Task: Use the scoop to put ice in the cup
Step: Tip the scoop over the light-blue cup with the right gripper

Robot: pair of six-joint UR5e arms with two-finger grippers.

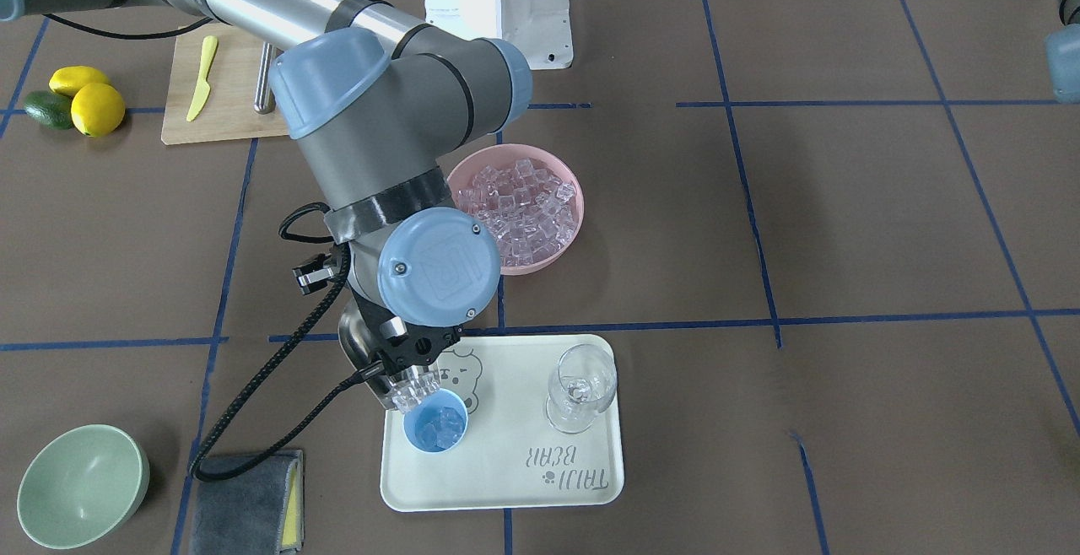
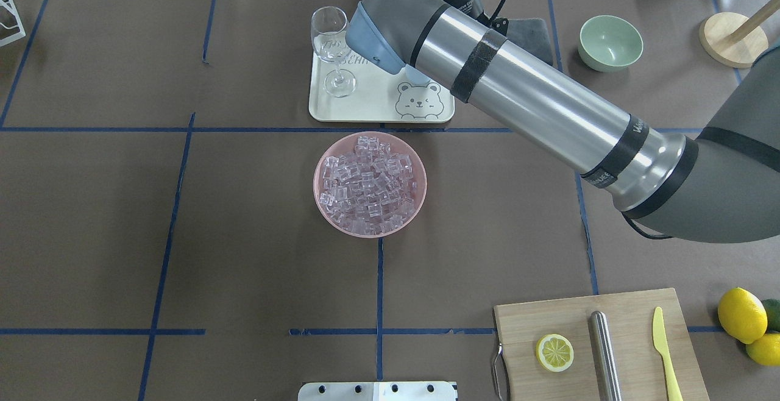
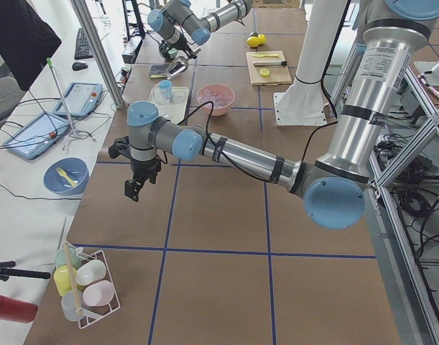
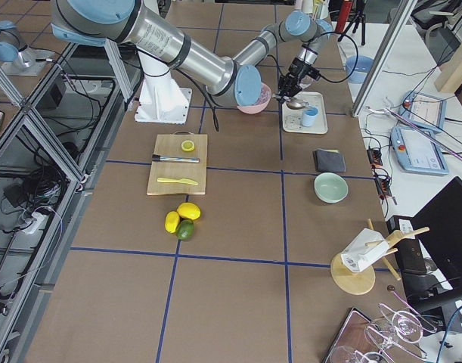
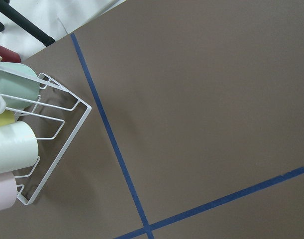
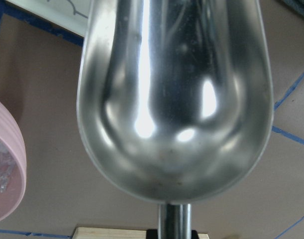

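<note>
While my right tool (image 1: 411, 351) is clenched on the thin rod handle, item one, the shiny silver metal scoop (image 6: 174, 99), hangs tilted with its deep trough mouth-down at a corner of the tray.

Item two: ice, small clear glassy cubes (image 1: 415, 392). A cluster sits at the scoop's lip, just above the cup's rim. More cubes lie inside the cup. The main stock is heaped in the pink bowl.

Item three: small round light-blue plastic cup (image 1: 456, 412), no handle, upright on the tray directly under the scoop's lip.

Item four: cream rectangular plastic tray (image 1: 506, 454) with a bear drawing and lettering. It carries the cup and a clear stemmed wine glass (image 1: 580, 386), the two standing apart.

Item five: round pink plastic bowl (image 1: 525, 267), on the brown bench (image 1: 844, 226) near the tray's edge, not touching it.

Item six: pale green round bowl (image 1: 80, 487) and a folded grey cloth (image 1: 245, 500), well out to my right of the tray.

Item seven: pale wooden cutting board (image 2: 548, 322) bearing a halved lemon (image 2: 554, 352), a steel cylinder (image 2: 605, 355) and a yellow plastic knife (image 2: 665, 355). Two whole yellow lemons (image 2: 741, 314) lie just beside it.

Item eight: my left tool (image 3: 135, 188), hanging over bare bench far from the tray. It is released. A white wire rack (image 5: 47, 144) of pastel cups is near it.
</note>
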